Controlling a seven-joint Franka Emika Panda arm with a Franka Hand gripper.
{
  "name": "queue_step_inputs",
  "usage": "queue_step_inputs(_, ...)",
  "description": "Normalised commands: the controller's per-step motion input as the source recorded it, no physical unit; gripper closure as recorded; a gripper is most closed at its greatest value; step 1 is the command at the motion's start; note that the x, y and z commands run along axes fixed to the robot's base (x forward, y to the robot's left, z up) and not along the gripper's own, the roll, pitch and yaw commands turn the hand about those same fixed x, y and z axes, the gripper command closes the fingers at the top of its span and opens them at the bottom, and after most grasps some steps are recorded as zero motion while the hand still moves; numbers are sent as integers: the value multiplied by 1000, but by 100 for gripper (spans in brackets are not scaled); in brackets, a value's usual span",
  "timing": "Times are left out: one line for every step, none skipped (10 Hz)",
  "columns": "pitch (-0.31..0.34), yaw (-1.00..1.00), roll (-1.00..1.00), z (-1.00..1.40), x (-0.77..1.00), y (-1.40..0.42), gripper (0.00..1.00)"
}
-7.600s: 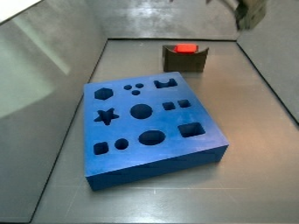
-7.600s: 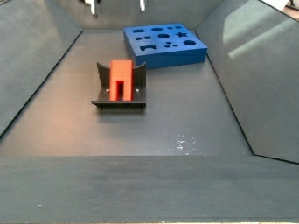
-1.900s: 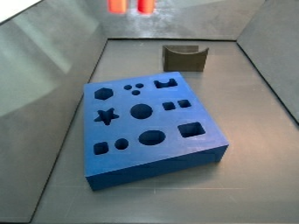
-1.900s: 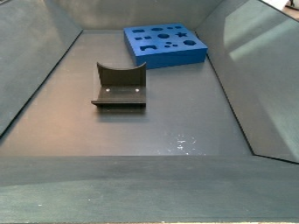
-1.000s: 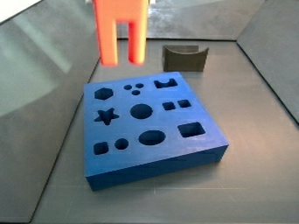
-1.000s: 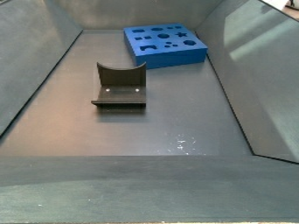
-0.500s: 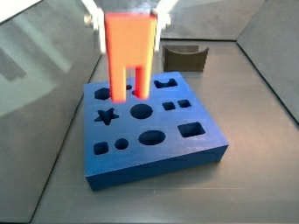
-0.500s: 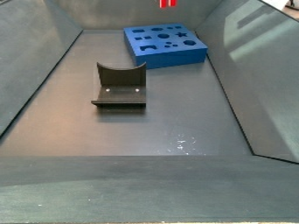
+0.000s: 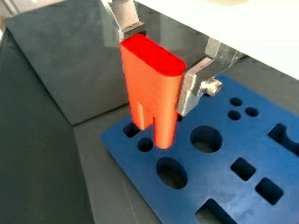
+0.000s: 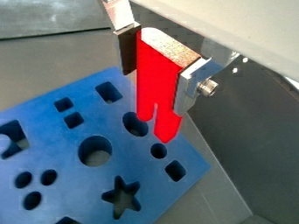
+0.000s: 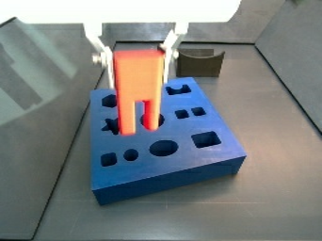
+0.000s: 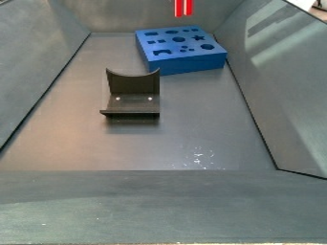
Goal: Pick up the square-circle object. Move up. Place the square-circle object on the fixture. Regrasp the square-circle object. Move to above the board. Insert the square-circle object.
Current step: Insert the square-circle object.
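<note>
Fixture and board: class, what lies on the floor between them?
Nothing: in a side view, bare grey floor separates the fixture from the board. The gripper holds the square-circle object above the board.

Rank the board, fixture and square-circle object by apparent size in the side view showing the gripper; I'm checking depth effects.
1. board
2. square-circle object, held in the gripper, nearer the camera, so likely inflated
3. fixture, farthest back

text: nothing readable is showing anywhere | board [image 11: 164, 141]: carrying no lettering | square-circle object [image 9: 156, 87]: bearing no marks, sitting clamped in the gripper [image 9: 160, 66] above the board | fixture [image 12: 132, 94]: showing no label
</note>
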Motion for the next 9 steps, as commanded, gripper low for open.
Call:
queue_step_inputs(-170, 294, 0, -577, -17, -171, 100)
queue_step_inputs(-147, 154, 0, -311, 0, -240, 100)
queue_step_inputs(-9, 91, 89, 0, 0, -166, 100)
queue_step_inputs(0, 140, 133, 151, 0, -97, 100)
queue_step_inputs(-30, 203, 214, 191, -129, -126, 100)
queue_step_inputs(-66, 229, 273, 134, -214, -200, 100)
queue_step_inputs(-36, 209, 316, 40, -214, -186, 100)
queue_step_inputs(-29, 160, 304, 0, -180, -126, 100)
queue_step_inputs(-53, 37, 200, -91, -54, 0, 100)
